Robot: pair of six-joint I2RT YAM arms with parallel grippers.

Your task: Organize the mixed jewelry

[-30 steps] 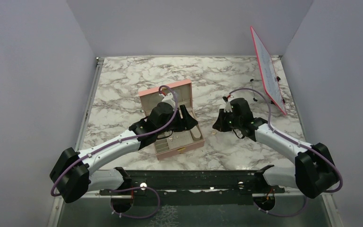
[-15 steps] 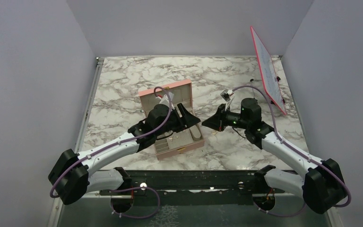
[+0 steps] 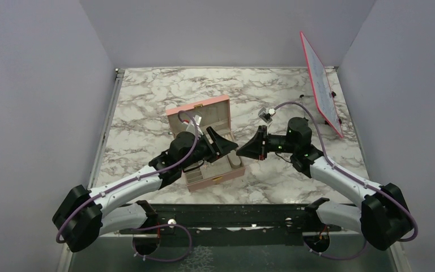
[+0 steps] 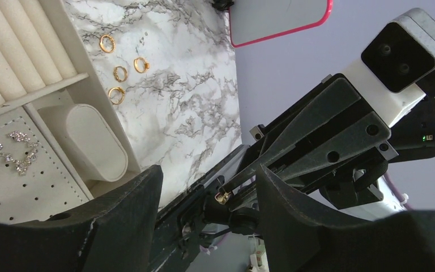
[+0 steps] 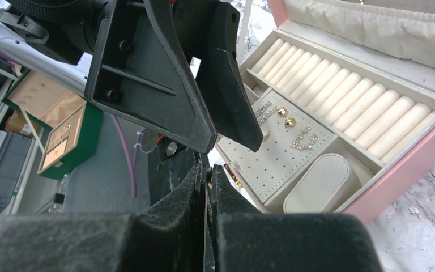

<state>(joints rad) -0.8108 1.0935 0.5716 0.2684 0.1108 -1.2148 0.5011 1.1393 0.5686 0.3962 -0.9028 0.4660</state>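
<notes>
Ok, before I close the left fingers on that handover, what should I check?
1. Right gripper shut on the gold piece: ok.
2. Left gripper open, its fingers either side of the piece: ok.
3. Piece deep enough between them for a firm grip: cannot tell.
4. Pink box open, perforated panel has free room: ok.
5. Loose rings all off the table: not ok, four lie beside the box.
</notes>
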